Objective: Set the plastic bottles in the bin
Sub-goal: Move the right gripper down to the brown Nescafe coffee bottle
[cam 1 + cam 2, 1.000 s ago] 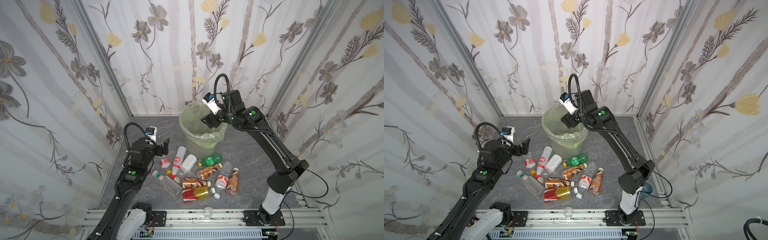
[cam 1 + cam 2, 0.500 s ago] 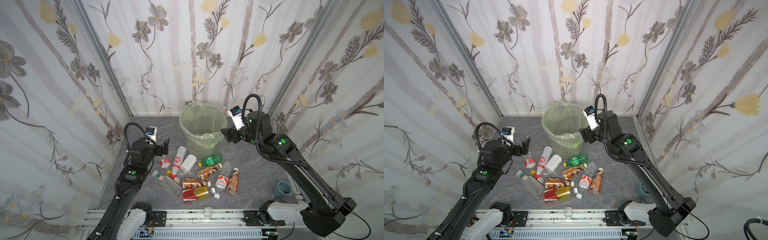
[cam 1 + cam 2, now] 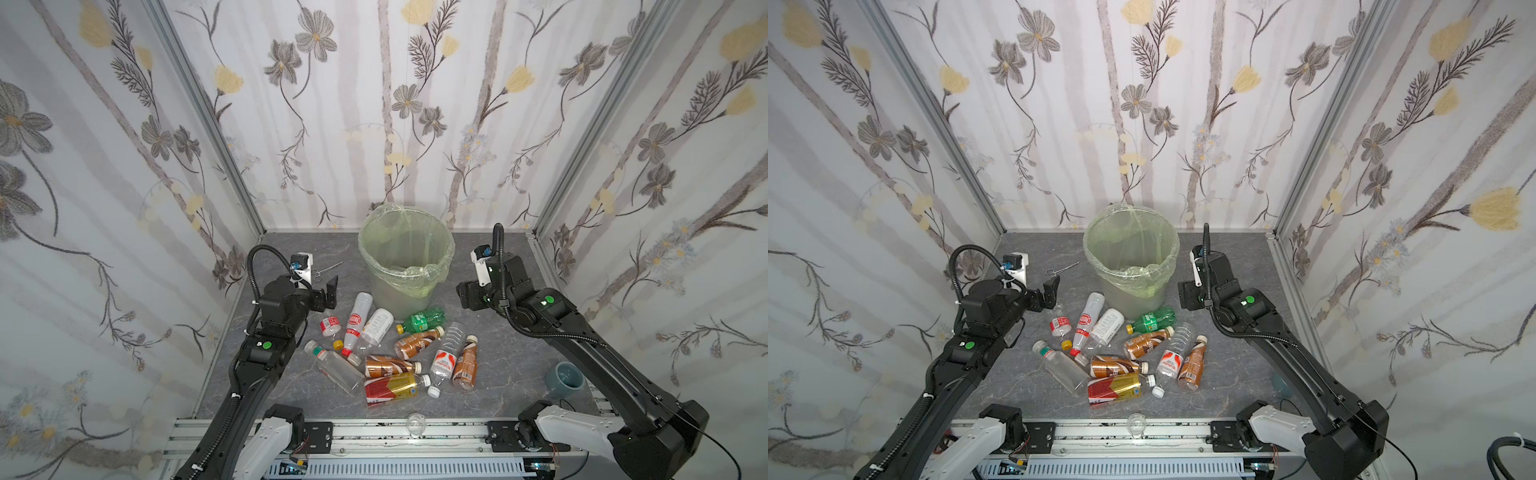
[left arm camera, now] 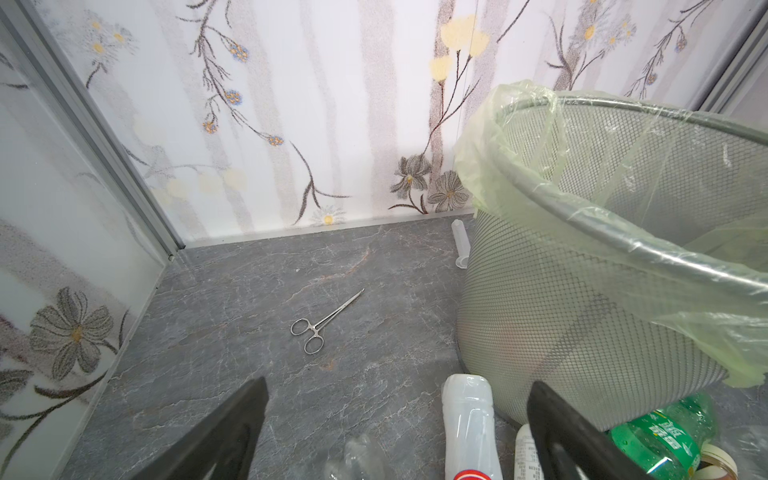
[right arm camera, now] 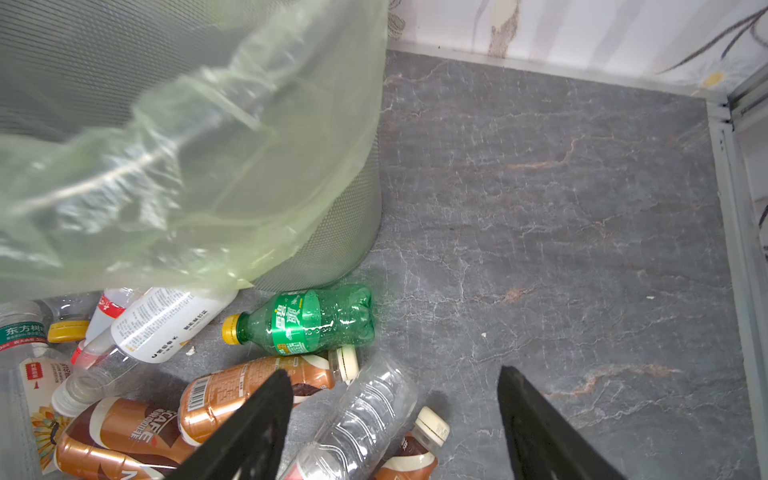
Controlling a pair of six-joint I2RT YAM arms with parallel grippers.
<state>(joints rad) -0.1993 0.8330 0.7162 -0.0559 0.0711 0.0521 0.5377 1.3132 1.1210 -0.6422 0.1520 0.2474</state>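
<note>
The bin (image 3: 405, 257) (image 3: 1129, 257) stands at the back middle, lined with a green bag. Several plastic bottles lie on the floor in front of it, among them a green one (image 3: 422, 320) (image 5: 307, 320), a clear one with a red-white label (image 3: 446, 353) (image 5: 357, 419), a brown one (image 3: 415, 343) and a red-gold one (image 3: 390, 388). My left gripper (image 3: 326, 293) (image 4: 397, 386) hangs open and empty at the pile's left edge, over a whitish bottle (image 4: 467, 419). My right gripper (image 3: 467, 295) (image 5: 392, 370) is open and empty, low to the right of the bin, above the clear bottle.
Steel forceps (image 3: 328, 268) (image 4: 322, 324) lie left of the bin. A grey-blue cup (image 3: 565, 376) sits front right, and a small glass cup (image 3: 415, 424) stands on the front rail. Yellow caps and white ones sit on some of the bottles. Walls close three sides.
My right gripper has swung from over the bin's rim out to the right and down beside the bin. The left arm has not moved.
</note>
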